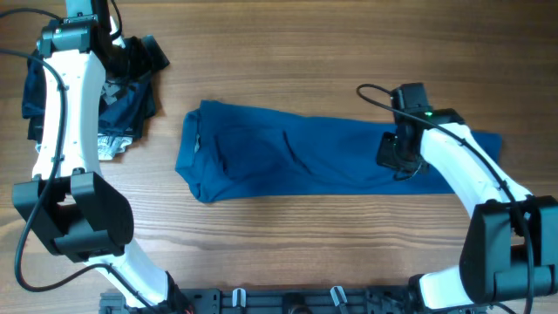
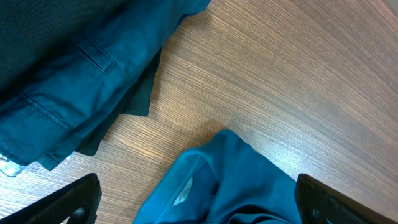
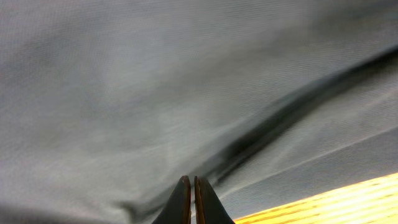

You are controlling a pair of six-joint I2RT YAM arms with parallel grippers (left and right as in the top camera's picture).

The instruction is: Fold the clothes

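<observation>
The medium-blue polo shirt (image 1: 296,161) lies across the table as a long folded strip, its collar end to the left. My right gripper (image 1: 394,155) is over the strip's right part. In the right wrist view its fingers (image 3: 191,179) are shut tight, and creases in the fabric (image 3: 186,81) run to their tips. My left gripper (image 1: 131,54) is raised at the far left. Its jaws (image 2: 199,208) are wide open and empty, high above the table, left of the shirt's collar end (image 2: 230,180).
A pile of darker navy, black and grey garments (image 1: 122,105) lies at the back left under my left arm, and also shows in the left wrist view (image 2: 68,81). Bare wood table (image 1: 305,244) lies in front of the shirt.
</observation>
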